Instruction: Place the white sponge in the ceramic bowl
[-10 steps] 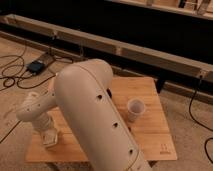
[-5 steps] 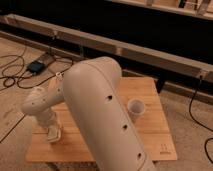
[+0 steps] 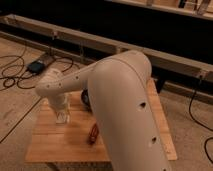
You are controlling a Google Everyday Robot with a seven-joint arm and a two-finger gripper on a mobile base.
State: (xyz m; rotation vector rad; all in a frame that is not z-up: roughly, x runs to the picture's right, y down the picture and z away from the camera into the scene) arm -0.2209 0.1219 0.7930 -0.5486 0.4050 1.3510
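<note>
My gripper (image 3: 61, 116) hangs down from the white arm (image 3: 120, 100) over the left part of the wooden table (image 3: 55, 145), well above its surface. A small pale shape shows at its lower end; I cannot tell whether it is the white sponge. The ceramic bowl (image 3: 85, 98) is a dark round shape just right of the gripper, mostly hidden behind the arm.
A small red-orange object (image 3: 93, 133) lies on the table right of the gripper, beside the arm. The arm covers the table's middle and right. Cables (image 3: 15, 75) and a dark box (image 3: 37, 65) lie on the floor at left. A dark rail wall runs behind.
The arm has swung further across the table and now hides the white cup. The gripper has moved right, towards the table's middle. The dark bowl's edge and the red-orange object now show.
</note>
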